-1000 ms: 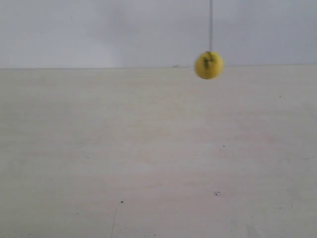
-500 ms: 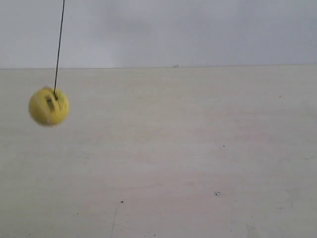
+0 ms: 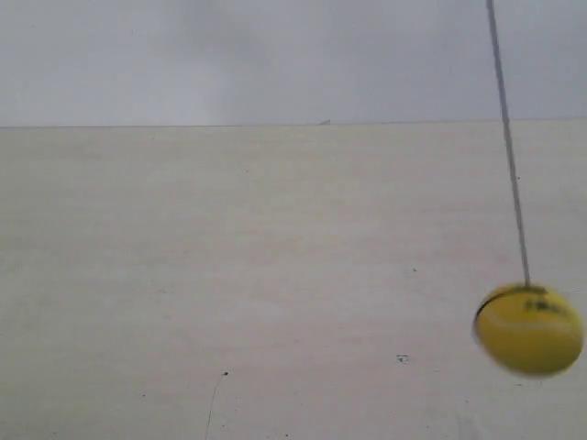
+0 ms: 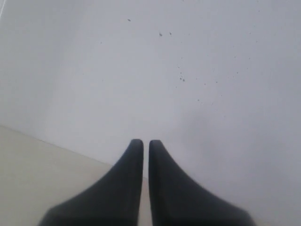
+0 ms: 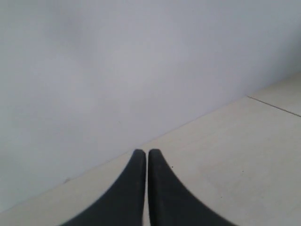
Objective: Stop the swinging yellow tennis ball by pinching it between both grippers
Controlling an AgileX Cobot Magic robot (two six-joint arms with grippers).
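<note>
Yellow tennis ball [image 3: 529,330] hangs clear of left hand [image 4: 141,141] and right hand [image 5: 141,150].

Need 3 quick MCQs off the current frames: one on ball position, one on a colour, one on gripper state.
1. Where is the yellow tennis ball in the exterior view?
A. upper left
B. lower right
C. dead centre

2. What colour are the left gripper fingers?
A. black
B. silver
C. orange

3. What state is the right gripper in?
A. shut on the ball
B. wide open
C. shut, holding nothing

Answers:
1. B, the ball hangs on its string near the right edge, low in the frame.
2. A, both fingers show black in the left wrist view.
3. C, the fingertips sit almost together with nothing between them.
</note>
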